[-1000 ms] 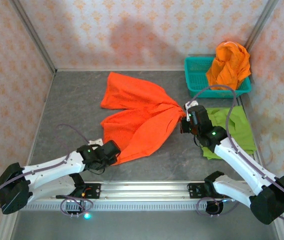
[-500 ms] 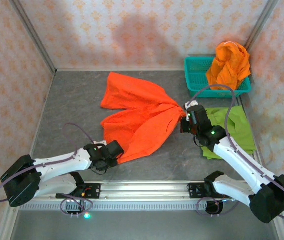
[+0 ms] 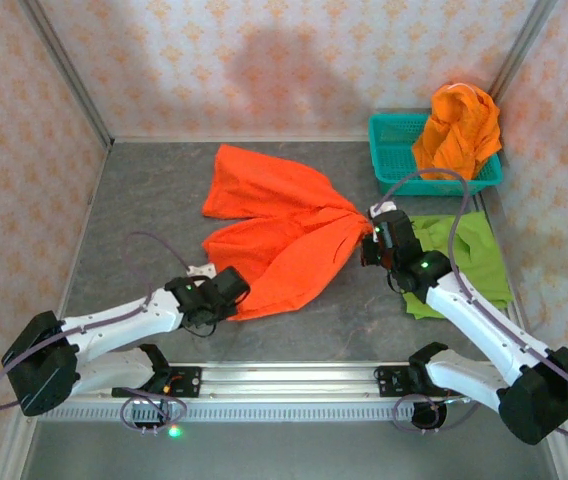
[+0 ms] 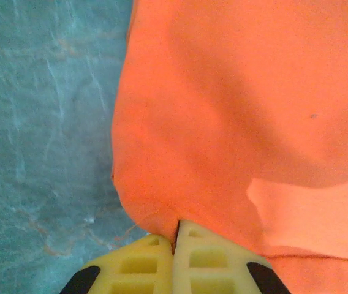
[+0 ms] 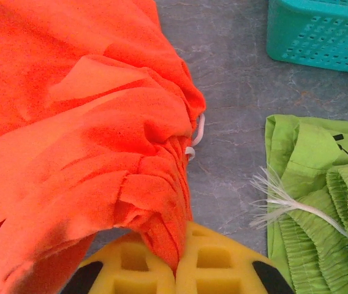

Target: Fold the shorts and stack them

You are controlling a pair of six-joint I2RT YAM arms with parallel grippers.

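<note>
On the tabletop (image 3: 144, 200), your left hand (image 3: 226, 290) pinches the near hem corner of the spread orange shorts (image 3: 284, 235), closed on a thin edge of cloth; your right hand (image 3: 376, 238) is clamped on the bunched waistband. The hem grip looks shallow, so a quick pull could slip it free, and uneven travel between the arms would likely twist the fold. Beside the right arm (image 3: 474, 310), the lime green shorts (image 3: 464, 255) could get dragged. An orange pair (image 3: 459, 125) sits heaped in the teal basket (image 3: 394, 165).

landmark: basket (image 3: 389, 152), on worktop (image 3: 154, 210)
heaped shorts (image 3: 456, 128): in basket
flat shorts (image 3: 479, 255): just before basket
spread shorts (image 3: 284, 240): left of basket, nearer
right tool (image 3: 369, 232): before basket, between spread shorts and flat shorts
</note>
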